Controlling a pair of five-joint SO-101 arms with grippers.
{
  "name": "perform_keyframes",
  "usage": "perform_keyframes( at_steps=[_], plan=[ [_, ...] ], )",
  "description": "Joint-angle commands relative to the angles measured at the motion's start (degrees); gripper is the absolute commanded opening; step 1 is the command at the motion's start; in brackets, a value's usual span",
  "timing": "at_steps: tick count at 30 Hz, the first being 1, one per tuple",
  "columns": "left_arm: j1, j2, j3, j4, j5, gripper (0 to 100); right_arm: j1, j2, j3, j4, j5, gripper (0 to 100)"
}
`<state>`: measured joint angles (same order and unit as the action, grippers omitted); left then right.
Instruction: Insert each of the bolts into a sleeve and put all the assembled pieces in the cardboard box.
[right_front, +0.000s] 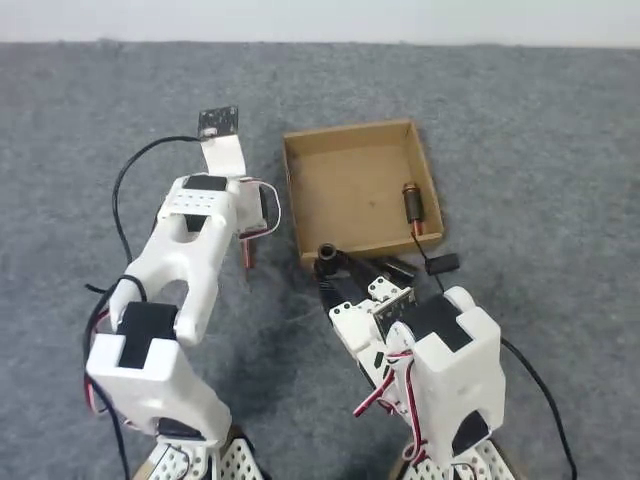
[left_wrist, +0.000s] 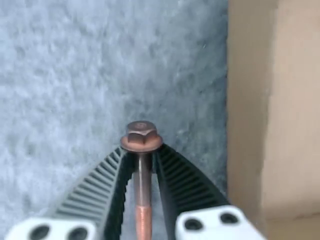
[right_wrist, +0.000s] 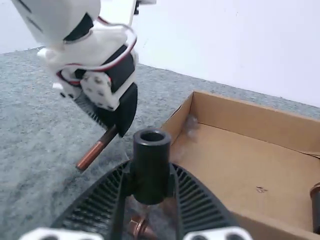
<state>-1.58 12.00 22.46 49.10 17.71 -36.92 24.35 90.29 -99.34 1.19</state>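
Left gripper (left_wrist: 142, 152) is clamped on 1 copper bolt (left_wrist: 142, 137), head poking past the fingertips, shank partly hidden between them. Right gripper (right_wrist: 150, 170) pinches 1 black sleeve (right_wrist: 151, 150) upright, just outside the cardboard box (right_front: 350, 190). A 2nd bolt (right_wrist: 136, 227) lies half hidden beneath it. 1 assembled piece (right_front: 411, 205) sits inside the box.

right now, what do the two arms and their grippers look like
Both arms are white plastic shells with black motor blocks. The left arm trails a black cable, the right arm red and white wires. The left gripper and right gripper have black ribbed triangular fingers on white bases.
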Motion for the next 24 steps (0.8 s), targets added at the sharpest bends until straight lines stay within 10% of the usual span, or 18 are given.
perform_keyframes(
  at_steps=[1, 18, 24],
  plan=[
    [-0.3, -3.7, -5.6, -0.7, -0.5, 1, 0.0, -2.9, 0.5, -1.5, 1.1, 0.7],
    [7.2, -34.7, 1.3, -1.2, -0.5, 1, 0.0, -2.9, 0.4, -1.5, 1.1, 0.7],
    [6.9, -41.1, 11.2, -12.5, -0.5, 1, -0.3, -2.9, 0.4, -1.4, 0.9, 0.7]
  ],
)
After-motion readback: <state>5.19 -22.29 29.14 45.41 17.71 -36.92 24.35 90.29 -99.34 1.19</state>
